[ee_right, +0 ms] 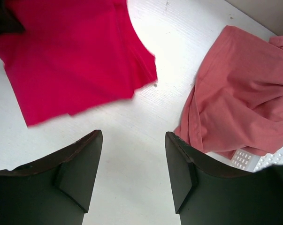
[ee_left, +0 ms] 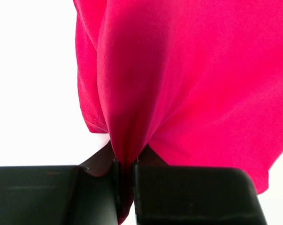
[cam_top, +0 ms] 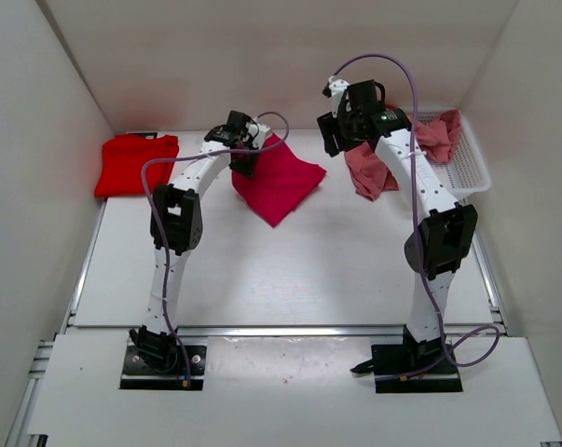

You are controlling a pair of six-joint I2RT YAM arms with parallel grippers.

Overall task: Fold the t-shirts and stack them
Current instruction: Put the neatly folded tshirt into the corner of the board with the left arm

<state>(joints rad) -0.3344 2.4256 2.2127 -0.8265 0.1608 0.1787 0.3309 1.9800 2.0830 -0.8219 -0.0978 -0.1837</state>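
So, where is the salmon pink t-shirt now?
Top view: the salmon pink t-shirt lies far right, spilling from the white basket onto the table, right of the crimson t-shirt.

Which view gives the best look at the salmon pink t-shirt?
Right wrist: the salmon pink t-shirt fills its right side, crumpled, spilling from the white mesh basket onto the table. Top external shows it partly behind the right arm. Left wrist misses it.
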